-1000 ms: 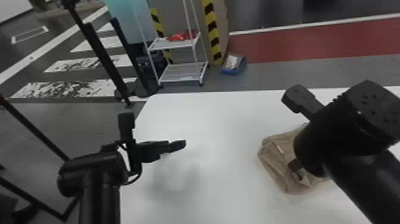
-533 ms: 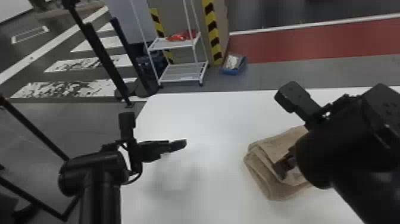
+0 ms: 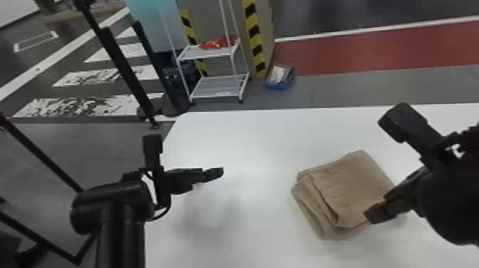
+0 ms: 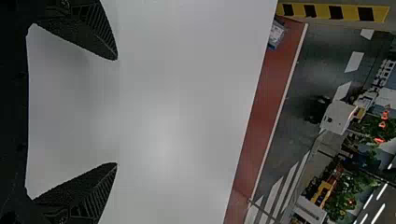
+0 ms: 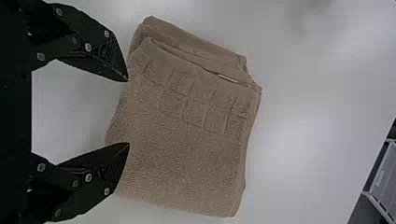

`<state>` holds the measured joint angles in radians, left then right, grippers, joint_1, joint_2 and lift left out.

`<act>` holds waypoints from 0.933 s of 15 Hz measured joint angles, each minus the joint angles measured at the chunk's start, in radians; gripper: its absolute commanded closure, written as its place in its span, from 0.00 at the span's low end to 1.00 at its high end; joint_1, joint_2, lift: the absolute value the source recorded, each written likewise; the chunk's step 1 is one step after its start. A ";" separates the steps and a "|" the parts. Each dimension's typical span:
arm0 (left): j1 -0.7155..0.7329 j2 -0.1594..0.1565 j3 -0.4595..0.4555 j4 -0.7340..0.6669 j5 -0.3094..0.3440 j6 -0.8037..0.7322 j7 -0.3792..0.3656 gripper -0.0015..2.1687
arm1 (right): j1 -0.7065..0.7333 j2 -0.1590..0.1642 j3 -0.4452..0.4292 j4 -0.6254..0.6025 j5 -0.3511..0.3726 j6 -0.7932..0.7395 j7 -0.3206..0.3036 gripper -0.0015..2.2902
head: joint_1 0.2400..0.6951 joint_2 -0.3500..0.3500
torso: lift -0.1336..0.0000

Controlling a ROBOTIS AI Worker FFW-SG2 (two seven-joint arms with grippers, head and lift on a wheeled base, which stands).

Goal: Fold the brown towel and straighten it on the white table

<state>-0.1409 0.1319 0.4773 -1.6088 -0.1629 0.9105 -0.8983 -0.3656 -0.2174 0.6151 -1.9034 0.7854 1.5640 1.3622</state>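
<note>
Drawn off toward the robot's right since the last head frame, the right gripper point(image 3: 383, 167) has uncovered more of the brown towel point(image 3: 345, 192); the towel slid a little to the robot's left and nearer between the two earlier frames, then kept its place, which suggests a nudge to straighten it. In the head view it lies folded into a compact, layered pad on the right part of the white table point(image 3: 228, 142), somewhat askew to the far edge; the right gripper's lower finger overlaps its side in sight, though whether they touch I cannot tell; the left gripper point(image 3: 185, 155) waits over the table's left part, well apart from the cloth, probably because one arm is enough for tidying. In the left wrist view that claw is spread wide with bare table between its fingers, so it holds nothing; in the right wrist view the other claw is about half open and closing, tips over one side of the towel, likely placed for another push or pinch; the patterned band point(image 5: 191, 102) runs along the stacked folds, whose layers look slightly uneven; the folding seems done, and a light squaring may be all that remains.
</note>
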 measured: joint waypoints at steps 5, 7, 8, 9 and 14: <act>-0.006 0.000 -0.002 0.011 -0.005 0.000 0.003 0.03 | 0.059 -0.082 -0.064 -0.068 -0.080 0.000 0.000 0.91 | 1.00 0.93 | 0.07; -0.006 -0.001 -0.003 0.012 -0.006 -0.001 0.004 0.03 | 0.056 -0.075 -0.068 -0.064 -0.066 0.000 0.000 0.91 | 1.00 0.93 | 0.07; -0.006 -0.001 -0.003 0.012 -0.006 -0.001 0.004 0.03 | 0.052 -0.057 -0.066 -0.049 -0.037 0.000 0.000 0.91 | 1.00 0.93 | 0.07; -0.006 -0.001 -0.003 0.012 -0.006 -0.001 0.003 0.03 | 0.048 -0.031 -0.066 -0.023 0.000 0.000 0.000 0.91 | 1.00 0.93 | 0.07; -0.003 -0.001 -0.002 0.010 -0.006 0.000 0.001 0.03 | 0.011 0.124 -0.108 0.159 0.205 0.000 0.000 0.91 | 1.00 0.91 | 0.07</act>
<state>-0.1442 0.1304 0.4751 -1.5985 -0.1687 0.9105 -0.8973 -0.3546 -0.0933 0.5069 -1.7444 0.9902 1.5640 1.3622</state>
